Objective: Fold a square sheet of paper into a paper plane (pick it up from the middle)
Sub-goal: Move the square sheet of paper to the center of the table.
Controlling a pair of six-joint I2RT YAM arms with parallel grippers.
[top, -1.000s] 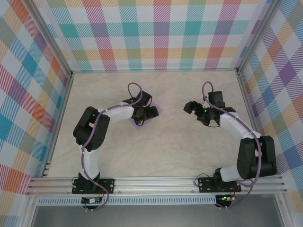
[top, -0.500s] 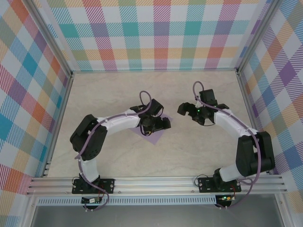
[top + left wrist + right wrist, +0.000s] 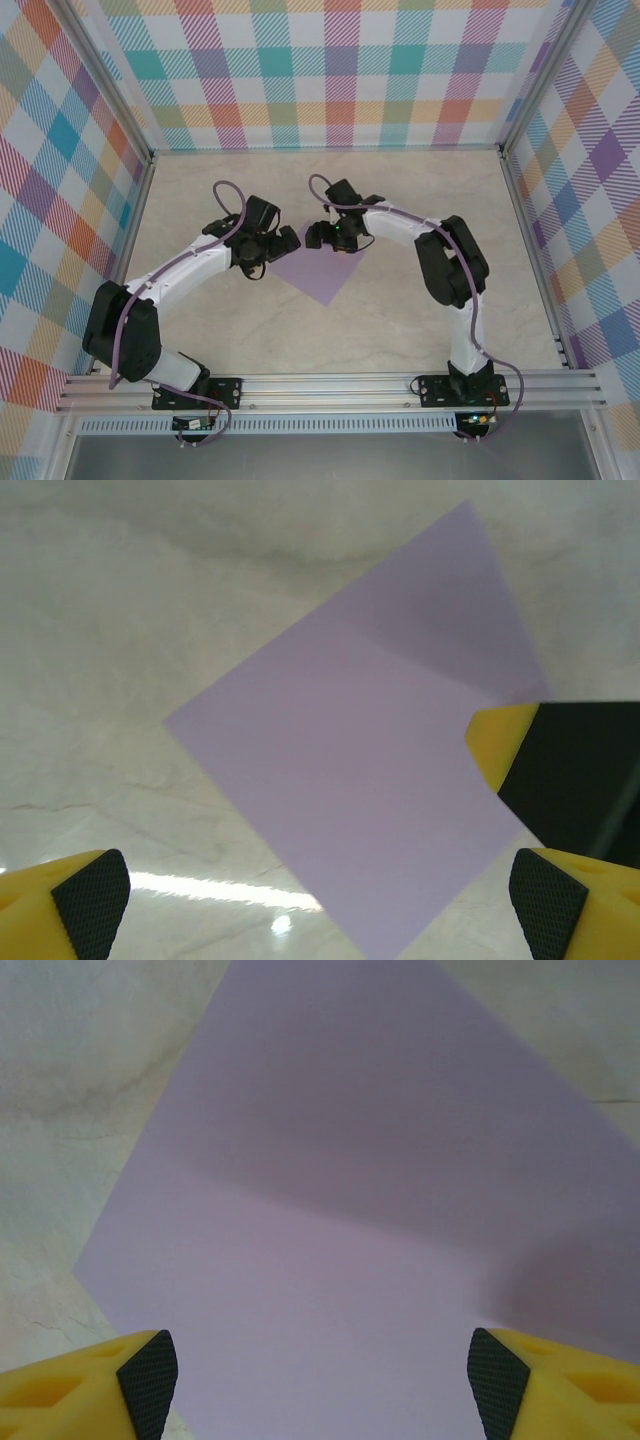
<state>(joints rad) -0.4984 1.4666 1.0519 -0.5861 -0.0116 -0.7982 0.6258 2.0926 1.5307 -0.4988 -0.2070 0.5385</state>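
The square sheet of paper [image 3: 322, 272] is plain lavender and lies flat on the marble table like a diamond, near the middle. My left gripper [image 3: 278, 250] hovers just off its upper left edge, open with nothing between the fingers. In the left wrist view the sheet [image 3: 370, 780] spreads ahead of the open left gripper [image 3: 320, 910], and a yellow and black finger of the right gripper [image 3: 560, 770] rests over its right corner. My right gripper [image 3: 330, 240] sits over the sheet's top corner. In the right wrist view the right gripper [image 3: 322, 1385] stands open above the paper [image 3: 350, 1210].
The pale marble table [image 3: 430, 200] is bounded by checkered walls [image 3: 340, 80] at the back and on both sides. An aluminium rail [image 3: 330, 385] carrying the arm bases runs along the near edge.
The left gripper has drawn back to the left, off the sheet, and opened wider, leaving the paper uncovered. The right arm has swung left across the table to the sheet's top corner.
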